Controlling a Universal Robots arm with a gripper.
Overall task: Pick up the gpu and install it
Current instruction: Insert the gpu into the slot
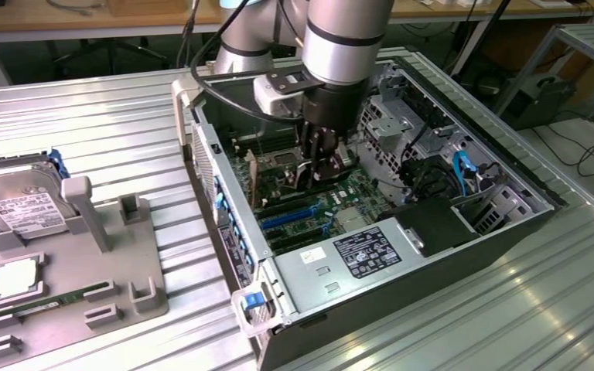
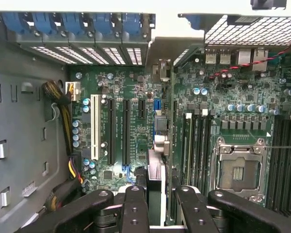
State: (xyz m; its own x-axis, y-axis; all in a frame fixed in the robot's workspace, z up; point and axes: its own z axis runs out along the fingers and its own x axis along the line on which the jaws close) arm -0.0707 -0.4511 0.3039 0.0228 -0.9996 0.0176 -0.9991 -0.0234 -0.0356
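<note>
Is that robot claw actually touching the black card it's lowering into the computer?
Touching. In the wrist view, the gripper fingers clamp the gpu edge-on between them.

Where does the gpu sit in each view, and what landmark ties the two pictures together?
Exterior view: the gpu is held in the gripper, low over the motherboard.
Wrist view: the gpu is seen edge-on between the black fingers.
Shared landmark: the empty CPU socket.
</note>
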